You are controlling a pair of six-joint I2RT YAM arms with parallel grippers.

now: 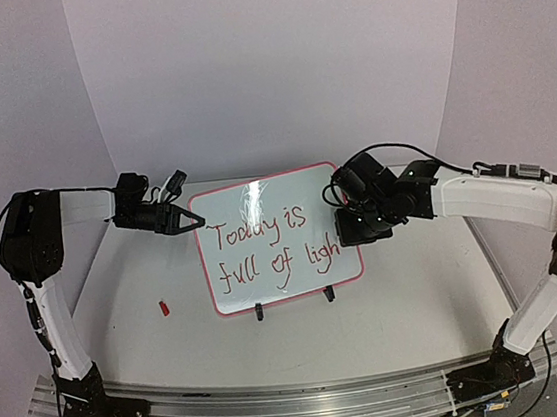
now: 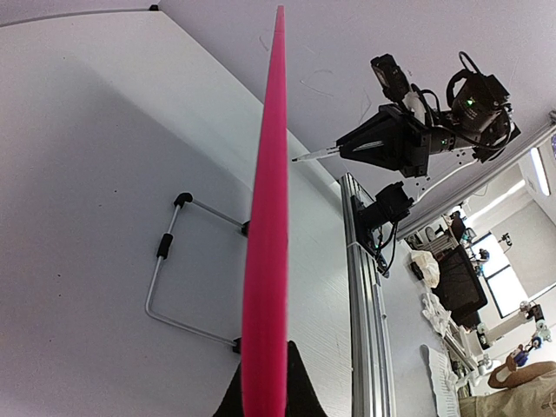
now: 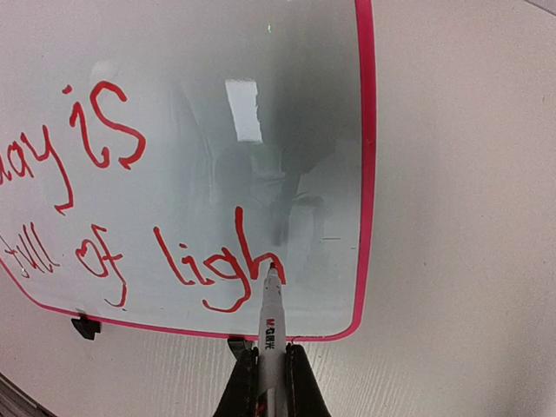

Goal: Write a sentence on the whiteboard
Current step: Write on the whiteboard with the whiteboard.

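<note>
The whiteboard (image 1: 268, 292) stands propped on the table, pink-framed, with red writing "Today is full of ligh". My left gripper (image 1: 197, 220) is shut on its left edge. In the left wrist view that pink frame edge (image 2: 265, 261) runs up from between the left gripper (image 2: 265, 408) fingers. My right gripper (image 1: 351, 228) is at the board's right side, shut on a white marker (image 3: 272, 330). The marker's red tip touches the board at the end of the "h". In its own view the right gripper (image 3: 272, 382) clamps the marker barrel.
A small red cap (image 1: 165, 306) lies on the table left of the board. Two black clip feet (image 1: 259, 312) hold the board's lower edge, and a wire stand (image 2: 165, 261) props it from behind. An aluminium rail (image 1: 300, 397) runs along the near table edge.
</note>
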